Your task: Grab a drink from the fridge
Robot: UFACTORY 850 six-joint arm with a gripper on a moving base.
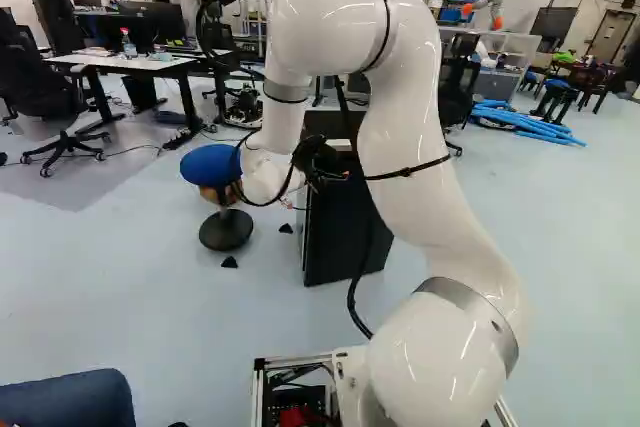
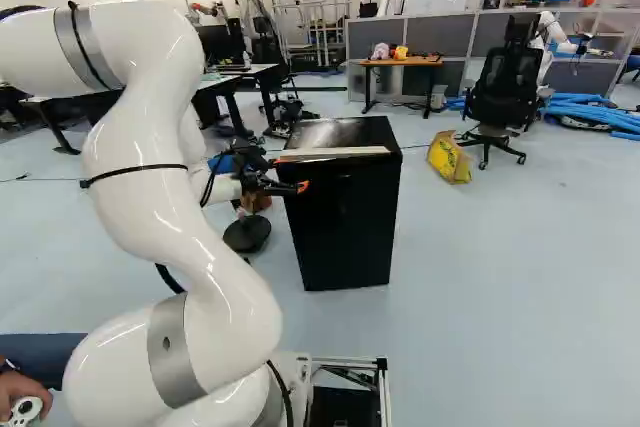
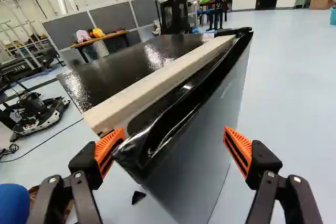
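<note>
Fridge [image 2: 345, 222], partly hidden behind the arm [image 1: 415, 197] in left base view, fingers [image 2: 302, 187] spread

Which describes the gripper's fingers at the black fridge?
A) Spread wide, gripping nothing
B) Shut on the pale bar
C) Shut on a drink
A: in the wrist view the gripper has its orange pads far apart, gripping neither bar nor drink.
</note>
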